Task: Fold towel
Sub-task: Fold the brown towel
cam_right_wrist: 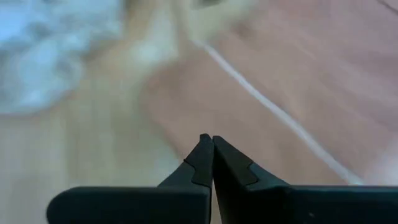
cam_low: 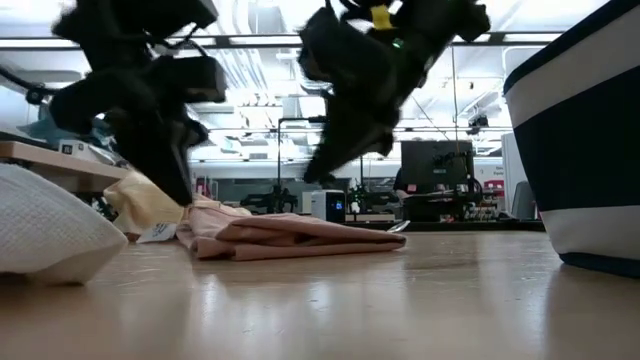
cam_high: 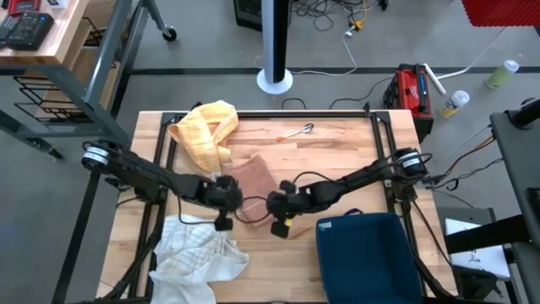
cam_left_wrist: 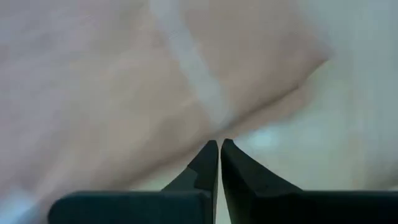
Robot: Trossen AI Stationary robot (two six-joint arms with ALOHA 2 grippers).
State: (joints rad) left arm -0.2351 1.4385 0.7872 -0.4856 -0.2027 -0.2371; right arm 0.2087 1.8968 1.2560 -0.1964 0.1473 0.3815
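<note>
A pink towel (cam_high: 253, 176) lies folded and flat on the middle of the wooden table (cam_high: 337, 143); in the low view the pink towel (cam_low: 300, 236) is a low stack of layers. My left gripper (cam_high: 236, 203) is shut at the towel's near left end, its tips (cam_left_wrist: 219, 144) over the towel's banded edge. My right gripper (cam_high: 270, 204) is also shut and hangs above the towel's near right part (cam_right_wrist: 207, 138). The low view shows the right gripper (cam_low: 318, 175) lifted clear of the cloth. No cloth shows between either pair of fingers. My left gripper (cam_low: 183, 195) reaches down, slanting, to the left end of the pink towel (cam_low: 205, 240). Its shut fingers show no cloth between them in the left wrist view. Whether they touch the towel I cannot tell.
A yellow towel (cam_high: 207, 131) lies crumpled at the far left, and a white towel (cam_high: 198, 253) is bunched at the near left. A dark blue basket (cam_high: 367, 253) stands at the near right. A small metal utensil (cam_high: 299, 130) lies near the far edge.
</note>
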